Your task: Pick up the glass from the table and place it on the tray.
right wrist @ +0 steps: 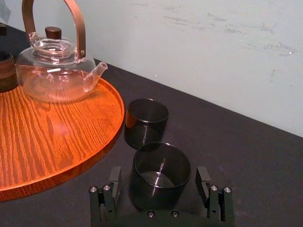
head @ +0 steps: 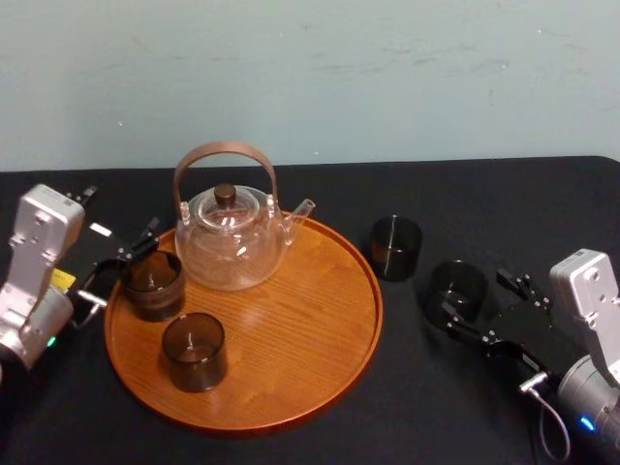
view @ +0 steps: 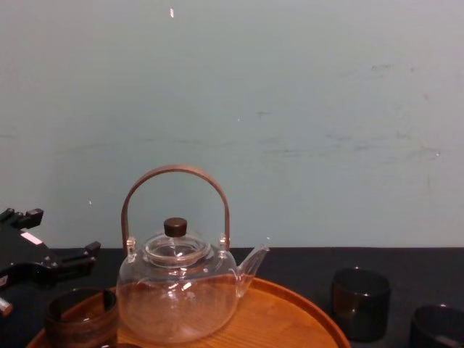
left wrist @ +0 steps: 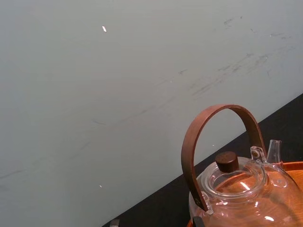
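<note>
Straddling the glass [right wrist: 162, 163] on the counter [head: 417, 412] right of the tray [head: 291, 368], our right gripper [right wrist: 159, 176] stands wide open, gripping nothing. We see a second glass [right wrist: 146, 120] nearer the tray; our left gripper [head: 121, 266], open, hovers at its left rim.

Glass teapot [left wrist: 246, 189], brown handle, tray [left wrist: 292, 166], pale wall [left wrist: 118, 71]

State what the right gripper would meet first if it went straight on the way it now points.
The dark glass standing between the open fingers of the right gripper: the palm would likely reach it first. A second dark glass stands beyond it, seemingly roughly in line.
</note>
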